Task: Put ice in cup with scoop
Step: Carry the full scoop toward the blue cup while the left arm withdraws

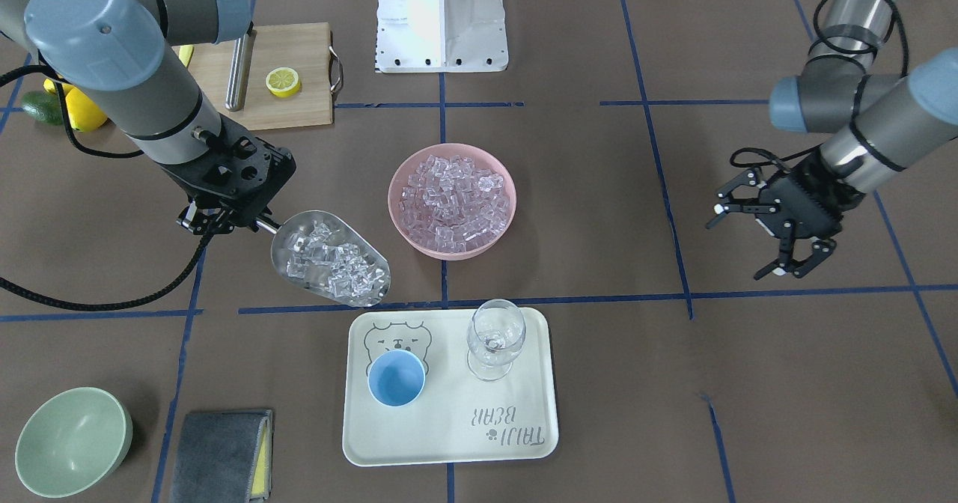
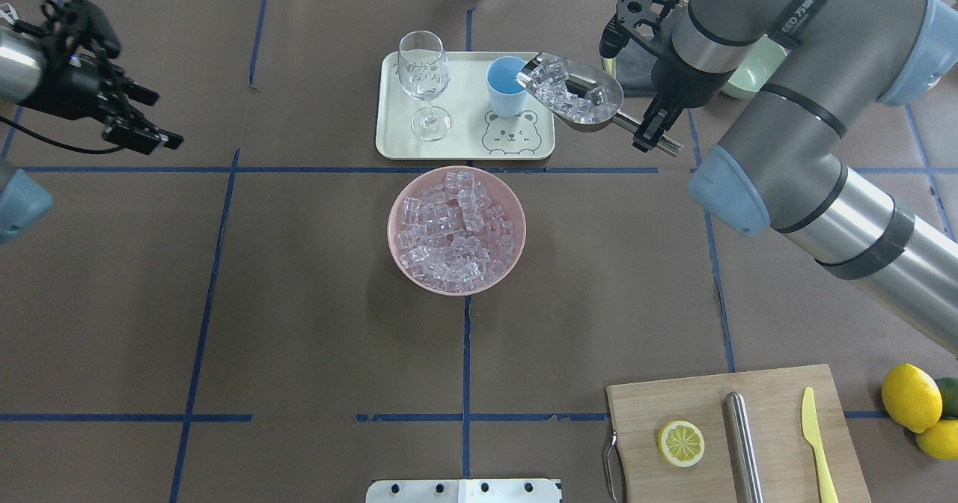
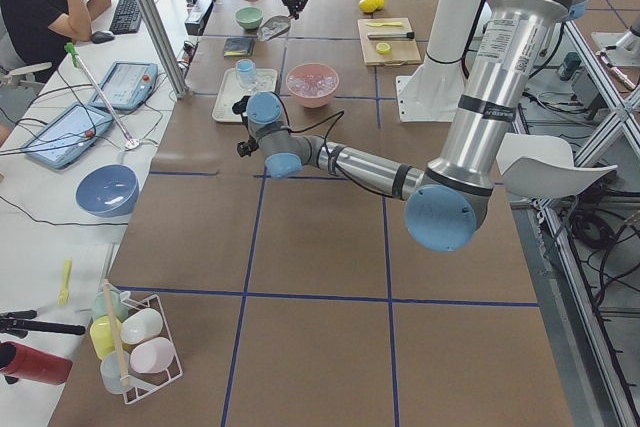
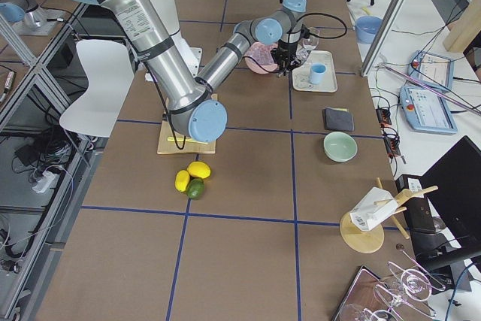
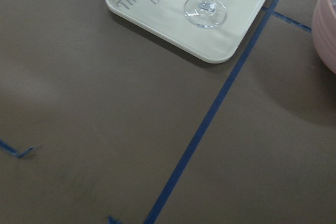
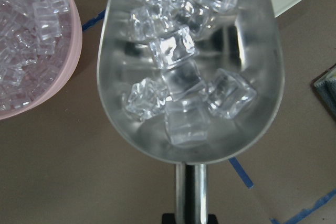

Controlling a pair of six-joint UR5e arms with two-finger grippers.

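Steel scoop [image 1: 330,259] loaded with ice [image 6: 181,85], handle gripped by right gripper [image 1: 258,223], jaws closed on it. Scoop raised off table, mouth toward tray [image 1: 516,428] edge, near cup [image 1: 396,377]. Cup upright on tray, empty, right of glass [image 1: 495,338]. More ice in pink bowl [image 1: 509,188]. Left gripper [image 1: 748,239] wide open, holding nothing, well apart at left.

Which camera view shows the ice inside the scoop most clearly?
The right wrist-mounted view: the scoop fills it, its ice in distinct cubes. Front-facing and overhead show a small glassy heap; side views, a speck; left wrist, nothing.
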